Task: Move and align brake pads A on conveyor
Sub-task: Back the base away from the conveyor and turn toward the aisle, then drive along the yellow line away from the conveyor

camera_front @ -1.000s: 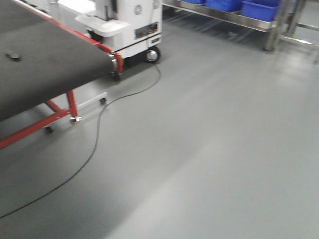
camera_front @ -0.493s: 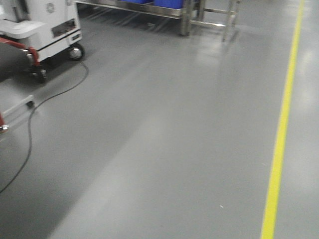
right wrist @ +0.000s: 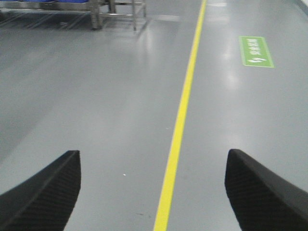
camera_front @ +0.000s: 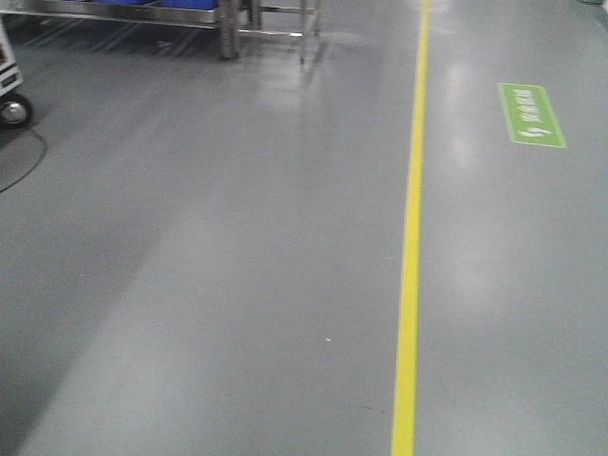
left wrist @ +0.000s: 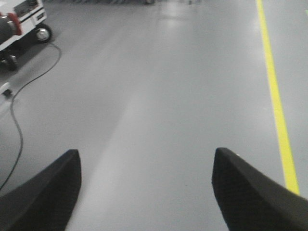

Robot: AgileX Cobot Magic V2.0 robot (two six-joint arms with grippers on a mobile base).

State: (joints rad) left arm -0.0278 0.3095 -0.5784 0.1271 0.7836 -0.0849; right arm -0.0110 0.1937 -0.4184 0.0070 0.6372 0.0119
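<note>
No brake pads show in any view. Of the conveyor, only its dark end with a red bracket (left wrist: 6,26) shows, at the top left of the left wrist view. My left gripper (left wrist: 145,150) is open and empty, its black fingers wide apart above bare grey floor. My right gripper (right wrist: 153,151) is also open and empty, above the floor with a yellow line running between its fingers. Neither gripper shows in the front view.
A yellow floor line (camera_front: 410,247) runs front to back, with a green floor sign (camera_front: 531,115) to its right. A steel rack (camera_front: 228,24) with blue bins stands at the back left. A white cart's wheel (camera_front: 13,111) and a black cable (left wrist: 19,96) lie at the left.
The front view has swung to the right. The conveyor and white cart slid out at the left edge, and the yellow line and green sign came into view.
</note>
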